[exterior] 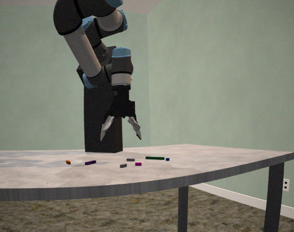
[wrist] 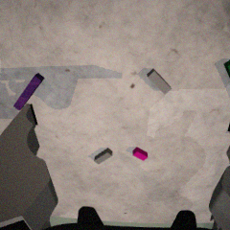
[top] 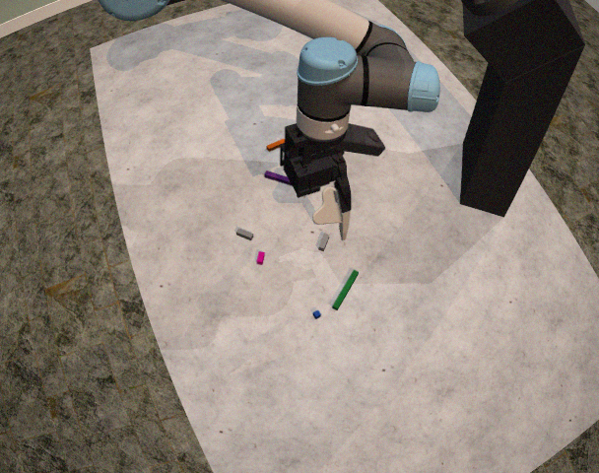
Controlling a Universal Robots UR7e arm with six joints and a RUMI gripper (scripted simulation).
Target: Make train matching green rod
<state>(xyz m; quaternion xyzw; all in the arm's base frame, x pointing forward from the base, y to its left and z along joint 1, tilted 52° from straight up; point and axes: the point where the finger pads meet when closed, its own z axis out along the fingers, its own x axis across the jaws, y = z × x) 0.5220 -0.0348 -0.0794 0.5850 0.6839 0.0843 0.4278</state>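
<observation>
The pincer (exterior: 120, 132) hangs high above the worktop (exterior: 217, 159), spread fully wide and gripping nothing; directly beneath it lies a grey rod (top: 322, 240); the green rod (top: 345, 289) rests a little beyond that, the blue rod (top: 316, 314) near its far end but apart; out to one side sit a second grey rod (top: 244, 234) and the magenta rod (top: 260, 257); behind the pincer, towards the arm, lie the purple rod (top: 277, 176) and the orange rod (top: 275, 144); no two rods touch, so no train is begun, I judge; all three placements remain; no containers are in sight.
</observation>
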